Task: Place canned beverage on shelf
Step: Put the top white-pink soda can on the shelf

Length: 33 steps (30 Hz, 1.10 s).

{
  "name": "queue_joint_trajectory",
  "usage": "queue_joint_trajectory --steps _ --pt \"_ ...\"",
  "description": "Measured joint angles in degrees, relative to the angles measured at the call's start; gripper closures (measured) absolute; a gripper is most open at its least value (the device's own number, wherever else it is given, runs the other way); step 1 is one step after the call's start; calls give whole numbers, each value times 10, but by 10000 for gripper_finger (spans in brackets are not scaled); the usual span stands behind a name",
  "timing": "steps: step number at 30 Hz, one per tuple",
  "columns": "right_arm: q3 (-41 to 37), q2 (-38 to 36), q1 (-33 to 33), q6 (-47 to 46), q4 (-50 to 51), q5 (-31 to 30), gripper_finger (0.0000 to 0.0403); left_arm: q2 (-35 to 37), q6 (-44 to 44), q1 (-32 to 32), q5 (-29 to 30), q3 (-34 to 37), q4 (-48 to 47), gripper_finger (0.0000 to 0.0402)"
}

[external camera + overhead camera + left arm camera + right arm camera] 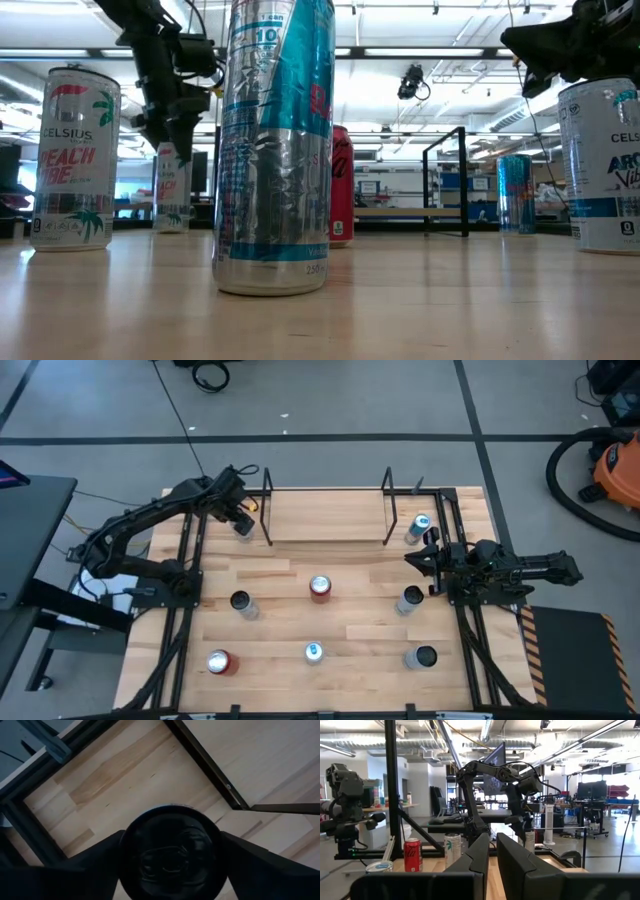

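The shelf (330,520), a light wooden board between two thin black rod end frames, stands at the far middle of the butcher-block desk (300,610).

The left gripper (243,523) hangs just beside the shelf's left end frame, over the desk's far left corner. In the left wrist view its jaws stand on either side of a dark-topped can (170,852), seen from above with the pull tab showing; the fingers (95,855) lie close against the can's rim, though whether they press on it cannot be told. In the low view the same gripper (175,125) points down onto a slim can (172,190) far back on the desk.

The right gripper (415,560) waits near the shelf's right end frame, jaws closed and holding nothing; in the right wrist view the two fingers (480,855) stand nearly together.

A blue-topped can (418,526) stands just right of the shelf. In front of the shelf stand a silver-topped red can (320,588), a dark-topped can (241,603), a grey can (410,600), a red can (220,662), a silver and blue can (314,652) and another dark-topped can (422,657).
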State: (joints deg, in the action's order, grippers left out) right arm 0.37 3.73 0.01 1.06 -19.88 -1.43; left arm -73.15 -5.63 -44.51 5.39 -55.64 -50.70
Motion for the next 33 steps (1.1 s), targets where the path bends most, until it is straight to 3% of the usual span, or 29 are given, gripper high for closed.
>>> queue_joint_trajectory --steps 6,19,33 --pt "0 0 0 0 3 0 357 0 1 0 0 0 -1 143" --pt "0 0 0 0 3 0 357 -1 -6 0 -2 -10 -17 137" --pt "0 0 0 0 6 0 357 0 -27 0 3 -228 -131 135"
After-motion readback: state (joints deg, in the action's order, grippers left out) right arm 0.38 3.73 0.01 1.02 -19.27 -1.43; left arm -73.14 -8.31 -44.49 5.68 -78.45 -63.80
